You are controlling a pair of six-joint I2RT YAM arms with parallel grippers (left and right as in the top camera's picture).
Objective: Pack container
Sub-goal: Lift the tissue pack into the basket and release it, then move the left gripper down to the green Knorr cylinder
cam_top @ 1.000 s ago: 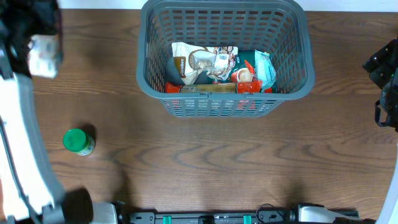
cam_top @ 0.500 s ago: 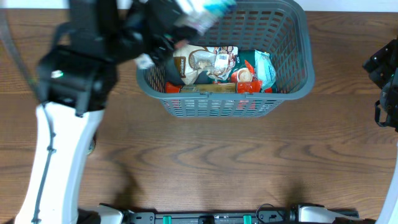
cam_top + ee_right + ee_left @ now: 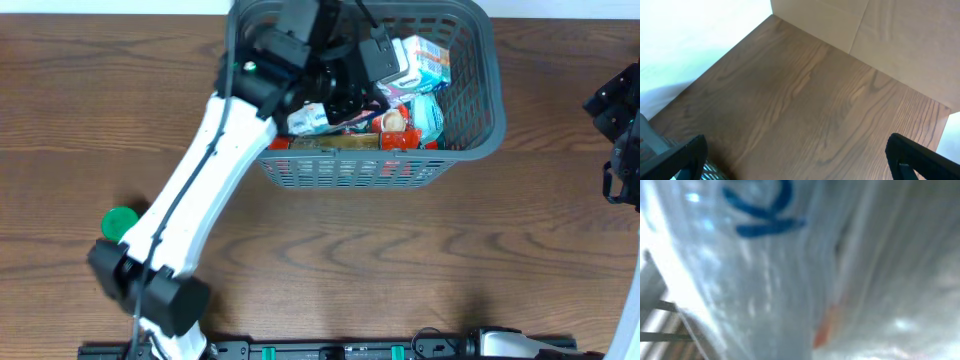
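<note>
The dark grey slotted container (image 3: 350, 170) stands at the back middle of the table and holds several snack packets (image 3: 345, 100). My left arm reaches into it from the left. My left gripper (image 3: 392, 62) is shut on a white packet with blue print (image 3: 428, 60), held above the container's middle. In the left wrist view this packet (image 3: 790, 270) is blurred and fills the frame, hiding the fingers. My right gripper (image 3: 618, 100) is at the right table edge, away from the container. In the right wrist view it (image 3: 797, 156) is open and empty over bare wood.
A green-capped jar (image 3: 120, 222) stands on the table at the left front, partly behind my left arm. A teal packet (image 3: 428, 112) lies against the container's right wall. A pale board (image 3: 900, 45) borders the table in the right wrist view.
My left arm has swung from the far left across to the container, carrying the white packet over the rim and into its middle. The right arm has not moved.
</note>
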